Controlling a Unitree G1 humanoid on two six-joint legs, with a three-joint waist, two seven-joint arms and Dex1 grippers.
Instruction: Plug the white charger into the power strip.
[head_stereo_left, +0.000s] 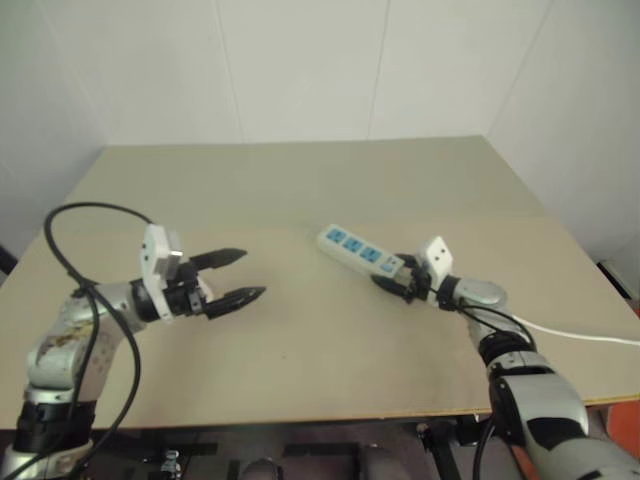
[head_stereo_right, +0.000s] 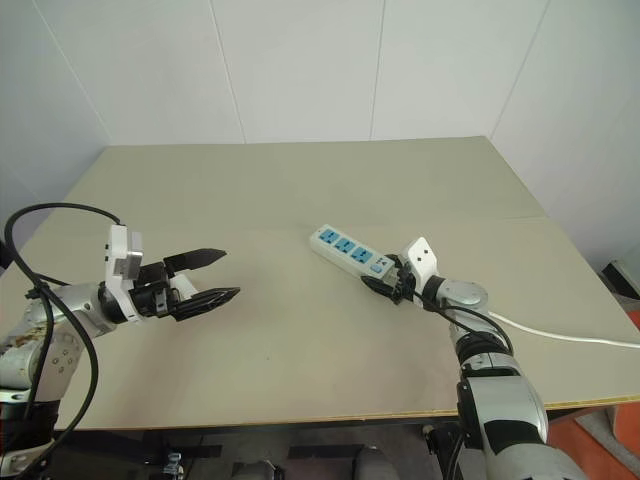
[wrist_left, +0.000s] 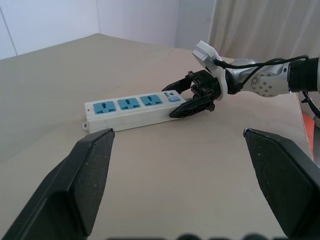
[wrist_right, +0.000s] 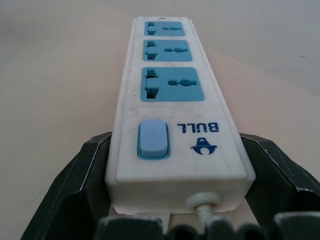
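The power strip (head_stereo_left: 360, 252) lies flat near the middle of the beige table, a long white bar with three blue socket faces and a blue-grey switch (wrist_right: 152, 138) at its near end. My right gripper (head_stereo_left: 392, 275) is at that switch end, and its black fingers (wrist_right: 90, 167) press both sides of the strip, shut on it. My left gripper (head_stereo_left: 252, 273) hangs over the left part of the table, well clear of the strip. It is open and holds nothing. The white charger is out of view.
A thin white cord (head_stereo_left: 570, 333) runs from the strip's near end, under my right arm, to the table's right edge. The beige table (head_stereo_left: 300, 180) is bounded by white walls behind and to the right. A black cable (head_stereo_left: 70, 240) loops over my left arm.
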